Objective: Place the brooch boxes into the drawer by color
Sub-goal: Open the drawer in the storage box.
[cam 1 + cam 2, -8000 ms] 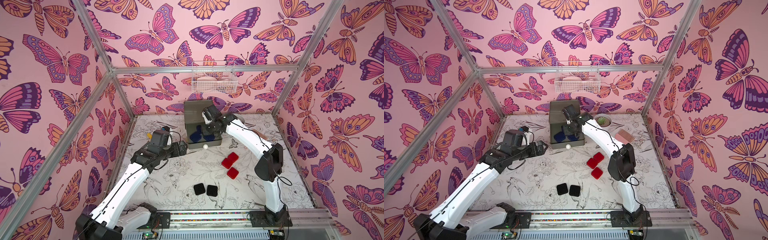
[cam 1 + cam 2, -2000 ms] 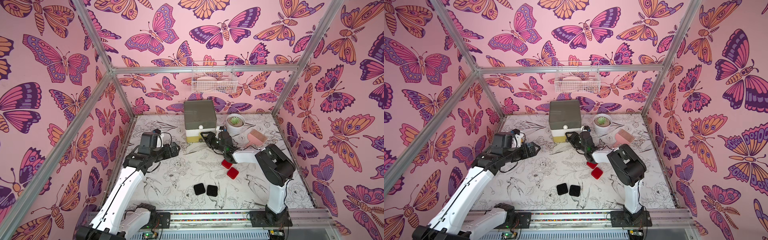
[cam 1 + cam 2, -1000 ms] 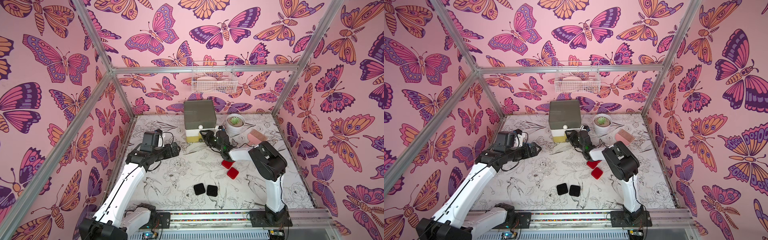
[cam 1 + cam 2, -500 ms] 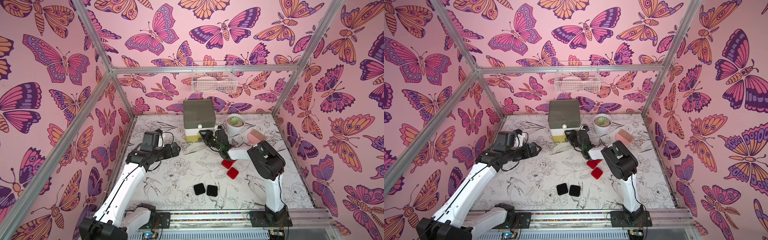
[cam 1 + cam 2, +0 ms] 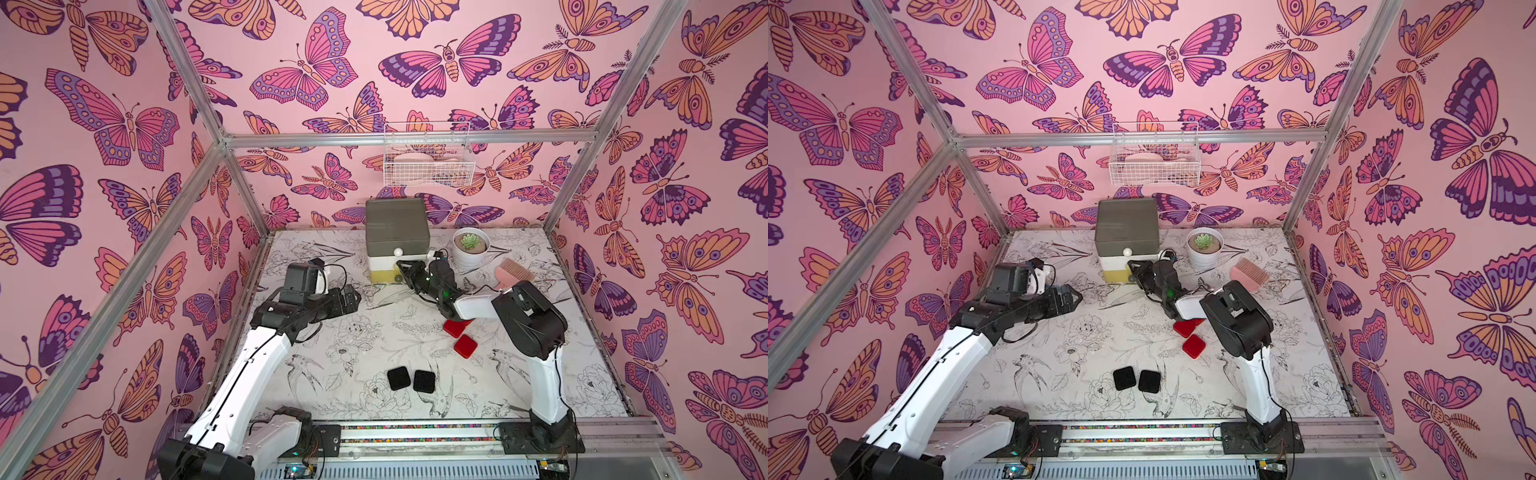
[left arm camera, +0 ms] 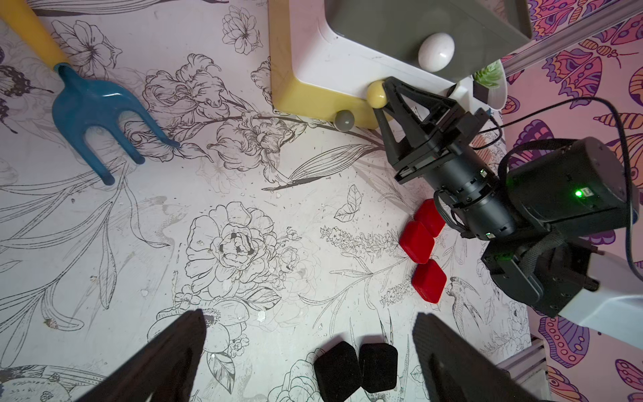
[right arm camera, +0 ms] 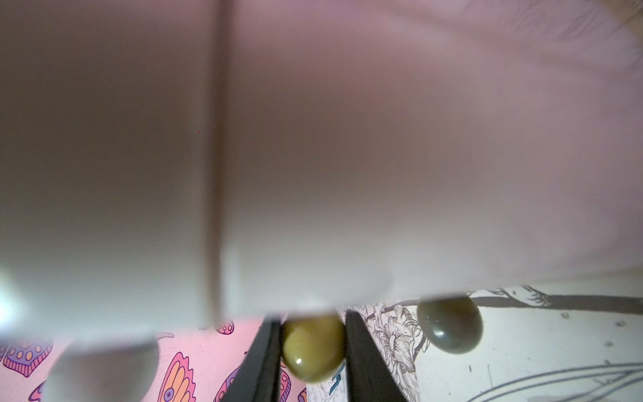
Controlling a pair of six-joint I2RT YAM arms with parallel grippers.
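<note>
We saw a counter (image 5: 332, 374) printed with line-drawn flowers, closed in by pink butterfly walls (image 5: 124, 124). The drawer (image 5: 397, 237) stood at the counter's back edge against the wall: a grey tier over a white one over a yellow one, and the fronts looked flush.

The right gripper (image 6: 380, 97) sat low at the drawer front, beside a potted succulent (image 5: 471, 247). Its two fingers were pressed against either side of the yellow knob (image 7: 313, 348) on the white tier. The left gripper (image 6: 309, 315) hung over the counter's left half, well apart from the drawer, with its jaws spread wide.

Three red brooch boxes (image 6: 416, 242) lay close together in a row just beside the right arm (image 5: 528, 320), the rearmost partly under it. Two black brooch boxes (image 5: 398, 378) lay side by side, a small gap between them, near the front rail (image 5: 415, 432).

Between the two arms, in front of the drawer, the counter was open. A blue garden fork (image 6: 101, 115) lay apart from the drawer, on the side away from the right gripper. A pink comb (image 5: 513, 272) lay near the succulent. A wire basket (image 5: 428, 166) hung on the back wall.
</note>
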